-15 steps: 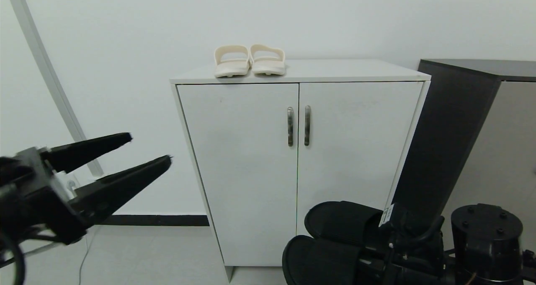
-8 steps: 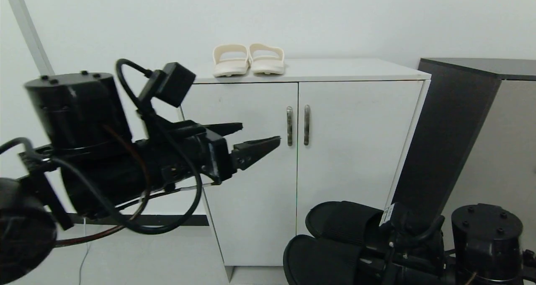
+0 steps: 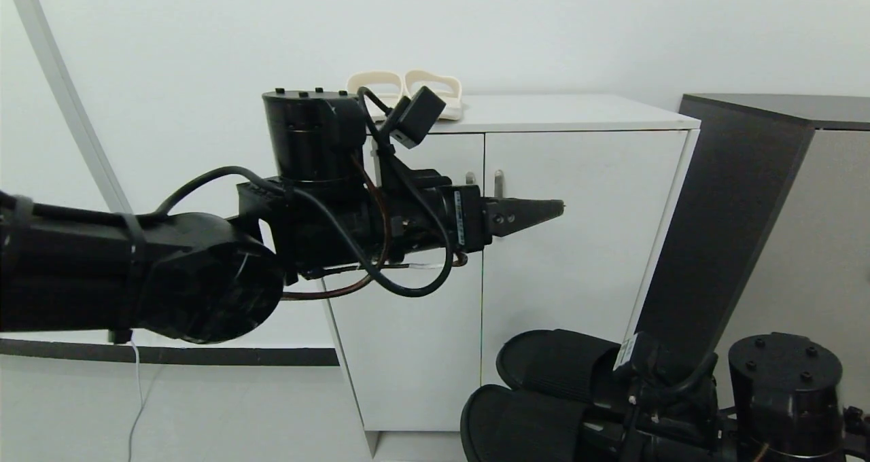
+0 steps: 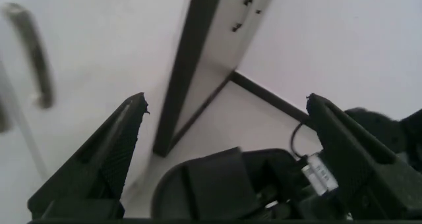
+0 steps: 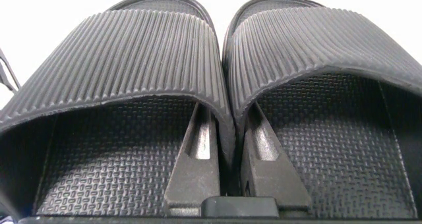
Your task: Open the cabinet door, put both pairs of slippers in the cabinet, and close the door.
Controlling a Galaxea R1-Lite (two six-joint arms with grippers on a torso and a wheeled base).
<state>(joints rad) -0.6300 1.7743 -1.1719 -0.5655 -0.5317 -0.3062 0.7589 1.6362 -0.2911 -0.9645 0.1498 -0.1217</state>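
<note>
The white cabinet (image 3: 578,258) stands at the middle of the head view with both of its doors (image 3: 408,326) shut and the two metal handles (image 3: 499,180) side by side at the seam. On its top, toward 11 o'clock of that surface, lies the pair of cream slippers (image 3: 445,98), toes facing outward, the two set close together; the left arm (image 3: 319,197) crosses in front of them and hides part of the pair.

The left arm stretches across from 9 o'clock, level with the handles. The left jaws point toward 3 o'clock, and their tip lies over the right door just past the handles. Whether it touches the door cannot be told. In the left wrist view the left jaws stand wide apart with nothing between them, and a door handle (image 4: 36,62) shows off to one side.

At 5 o'clock in the head view, low before the right door, the pair of black slippers (image 3: 544,374) is held up off the floor. The right wrist view shows the right jaws clamped on the black slippers (image 5: 158,59), one tip inside each slipper, pinching the two adjoining side walls together under the ribbed straps.

A dark cabinet (image 3: 720,231) stands against the white one at 3 o'clock, and a black skirting strip (image 3: 204,357) runs along the foot of the wall at 8 o'clock.
</note>
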